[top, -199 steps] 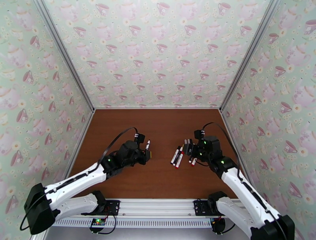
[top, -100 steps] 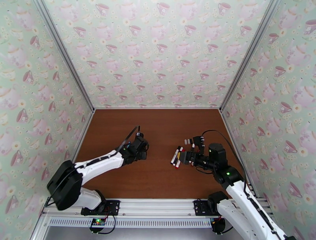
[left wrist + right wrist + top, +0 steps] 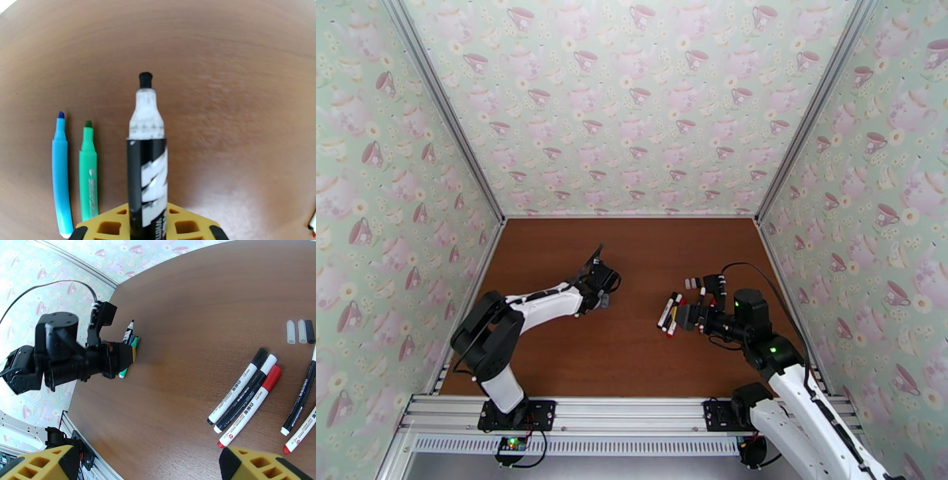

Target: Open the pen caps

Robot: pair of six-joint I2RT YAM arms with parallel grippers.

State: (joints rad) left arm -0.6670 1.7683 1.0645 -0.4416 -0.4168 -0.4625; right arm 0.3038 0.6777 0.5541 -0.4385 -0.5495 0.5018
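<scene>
Three capped markers (image 3: 245,392) are laid side by side, touching, on the brown table (image 3: 648,245), and every place below is given relative to them. A black cap (image 3: 259,357), a white cap (image 3: 270,360) and a red cap (image 3: 274,379) are seen seated on their ends. On the far side of the markers and slightly to the right, three loose caps (image 3: 301,331) are lined up close together, two pale and one black. Just right of the markers, two more pens (image 3: 302,396) are partly cut off by the edge of the right wrist view. The right gripper (image 3: 689,316) is held just beside the markers on their right. Its yellow fingers (image 3: 41,463) are spread wide and nothing is held between them. Well apart to the left of the markers, the left gripper (image 3: 600,289) is clamped on a black marker (image 3: 147,173), whose cap is off and whose dark tip is bared. At that same spot left of the markers, a blue pen (image 3: 61,173) and a green pen (image 3: 88,175) are laid parallel on the table, both with their tips bared.
</scene>
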